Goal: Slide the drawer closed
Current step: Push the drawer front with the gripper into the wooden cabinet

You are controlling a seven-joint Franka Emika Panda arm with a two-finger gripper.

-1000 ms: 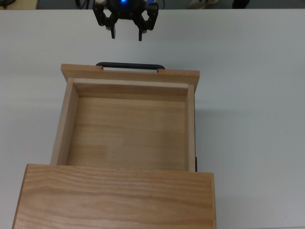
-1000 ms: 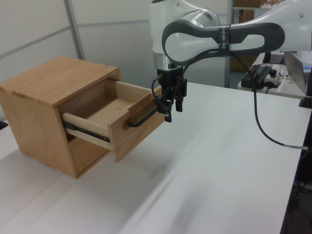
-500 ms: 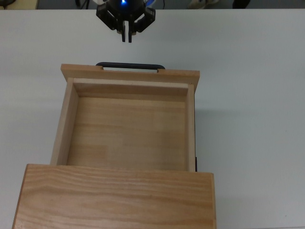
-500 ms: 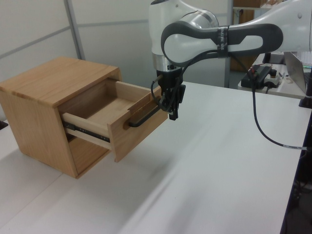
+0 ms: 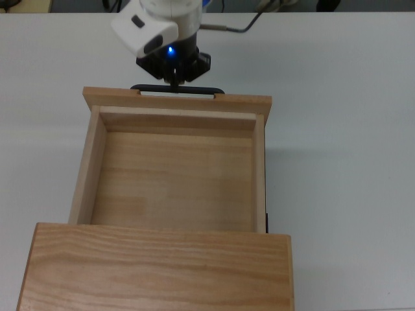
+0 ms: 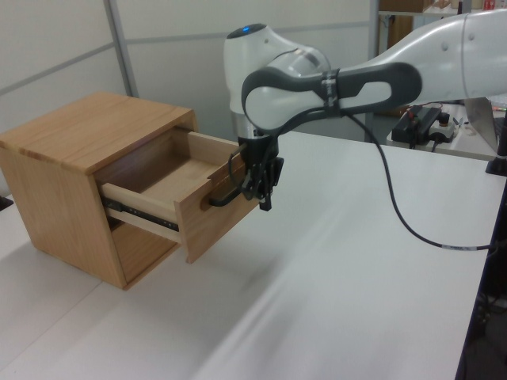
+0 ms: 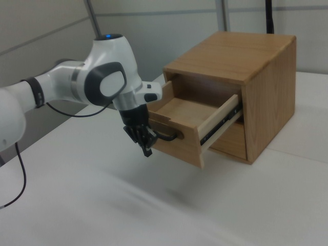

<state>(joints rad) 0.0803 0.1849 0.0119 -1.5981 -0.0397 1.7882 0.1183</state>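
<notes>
The drawer (image 5: 175, 172), a pale wooden tray with thin walls, a wider front panel and a black bar handle (image 5: 177, 89), stands pulled far out of the cabinet (image 5: 155, 267) toward 12 o'clock in the top view. The gripper (image 5: 174, 82), fingers together, touches the handle. White table (image 5: 343, 129) all round. No writing readable.

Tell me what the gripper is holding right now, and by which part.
Nothing is held. The gripper has its fingers shut together and sits at the drawer's black handle, against it or just short of it, not clamped around it.
</notes>
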